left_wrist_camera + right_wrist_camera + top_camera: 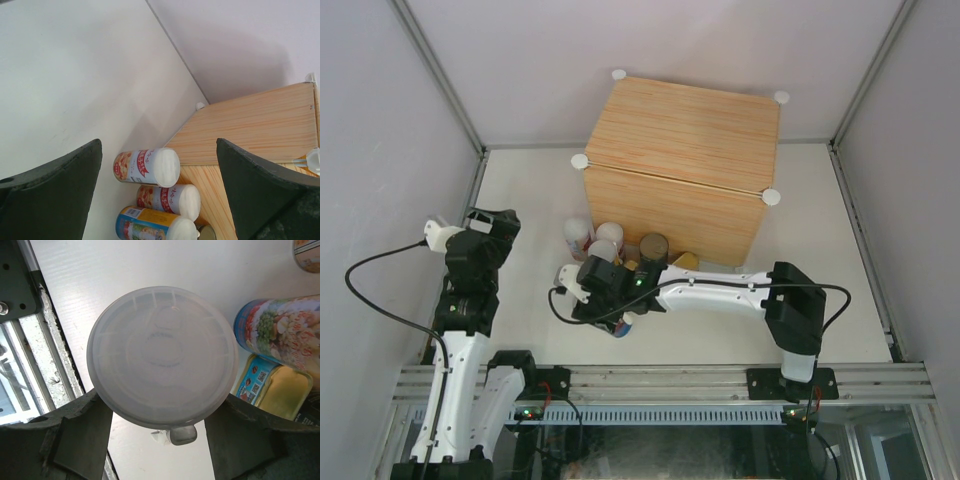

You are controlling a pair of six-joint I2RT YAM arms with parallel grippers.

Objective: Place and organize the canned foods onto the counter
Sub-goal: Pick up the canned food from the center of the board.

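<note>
White plastic fills the right wrist view: the lid of the held can [162,355], pinched at its sides by the jaws of the right gripper [608,298], whose arm stretches across the table [820,300] toward 9 o'clock. The grip near the lid end probably steadies the tall can for a lift; whether it has left the table cannot be told. Other cans [605,238] stand bunched on the table at 7 o'clock of the counter [685,150], just beside its front wall; a dark can [653,247] and a gold tin [282,397] sit at the bunch's 3 o'clock edge; the held can is at the bunch's 6 o'clock. No can shows on the counter's top, so the sorting looks barely begun. The left gripper [488,222] hangs at 9 o'clock, well apart from the bunch, jaws spread wide on nothing, apparently keeping out of the right arm's path; its camera faces the bunch and the counter's corner.
</note>
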